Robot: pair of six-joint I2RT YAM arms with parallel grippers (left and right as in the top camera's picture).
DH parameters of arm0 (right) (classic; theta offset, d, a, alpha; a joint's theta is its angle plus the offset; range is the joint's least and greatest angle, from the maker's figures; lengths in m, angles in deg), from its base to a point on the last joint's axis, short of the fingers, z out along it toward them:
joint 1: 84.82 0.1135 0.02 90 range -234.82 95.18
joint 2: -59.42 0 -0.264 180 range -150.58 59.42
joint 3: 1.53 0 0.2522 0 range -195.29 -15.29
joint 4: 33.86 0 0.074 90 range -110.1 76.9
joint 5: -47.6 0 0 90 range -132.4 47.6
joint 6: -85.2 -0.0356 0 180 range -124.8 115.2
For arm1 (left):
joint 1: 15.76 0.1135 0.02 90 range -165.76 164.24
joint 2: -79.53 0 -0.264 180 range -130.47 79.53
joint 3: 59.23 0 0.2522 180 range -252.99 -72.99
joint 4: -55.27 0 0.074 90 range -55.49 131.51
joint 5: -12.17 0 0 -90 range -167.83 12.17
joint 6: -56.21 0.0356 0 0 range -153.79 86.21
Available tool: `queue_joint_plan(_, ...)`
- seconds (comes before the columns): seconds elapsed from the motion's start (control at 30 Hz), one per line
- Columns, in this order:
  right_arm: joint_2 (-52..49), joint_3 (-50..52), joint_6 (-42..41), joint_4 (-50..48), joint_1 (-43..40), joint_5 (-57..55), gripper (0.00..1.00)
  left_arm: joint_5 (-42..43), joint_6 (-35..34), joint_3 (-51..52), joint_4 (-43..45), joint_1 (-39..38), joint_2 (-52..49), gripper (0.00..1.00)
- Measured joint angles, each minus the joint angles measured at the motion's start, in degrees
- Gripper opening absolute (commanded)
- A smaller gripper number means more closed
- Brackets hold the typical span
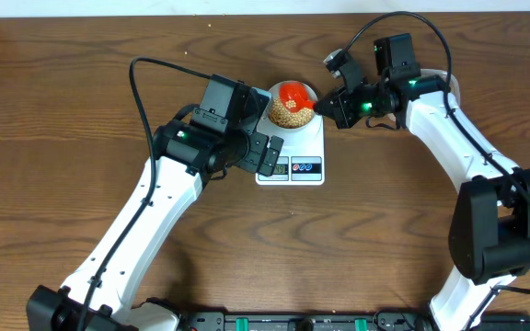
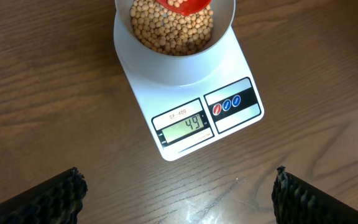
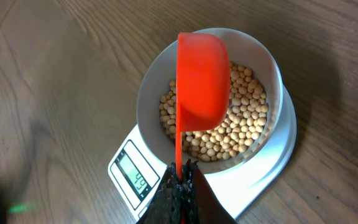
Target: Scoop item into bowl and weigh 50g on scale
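White arms (image 1: 145, 225), black joints (image 1: 500, 230), looping cables (image 1: 134, 85)

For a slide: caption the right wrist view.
Right gripper holds an orange scoop over the bowl of beans on the scale, which reads 49.

The left arm (image 1: 145, 221) reaches in from the lower left. The left hand (image 2: 178, 186) is spread wide and holds nothing, fingers (image 2: 61, 193) far apart. The right arm (image 1: 458, 129) bends in from the right, and the right hand (image 3: 180, 174) is pinched tight on a scoop (image 3: 201, 74) handle.

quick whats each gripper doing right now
left gripper: open, holding nothing
right gripper: closed on the handle of the orange scoop
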Motion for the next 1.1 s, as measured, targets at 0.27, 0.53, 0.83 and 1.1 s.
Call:
queue_joint_plan(0.27,0.00,0.00,0.02,-0.02,0.00,0.59,0.01,0.00,0.02,0.00,0.00,0.00,0.00,0.98)
queue_joint_plan(0.53,0.59,0.00,0.72,0.00,0.00,-1.22,0.01,0.00,0.00,0.00,0.00,0.02,0.00,0.98)
queue_joint_plan(0.83,1.14,0.00,3.39,0.35,0.55,-3.91,0.01,0.00,0.02,0.00,0.00,0.00,0.00,0.98)
queue_joint_plan(1.1,1.14,0.00,5.84,0.39,2.86,-8.83,0.01,0.00,0.00,0.00,0.00,0.00,0.00,0.98)
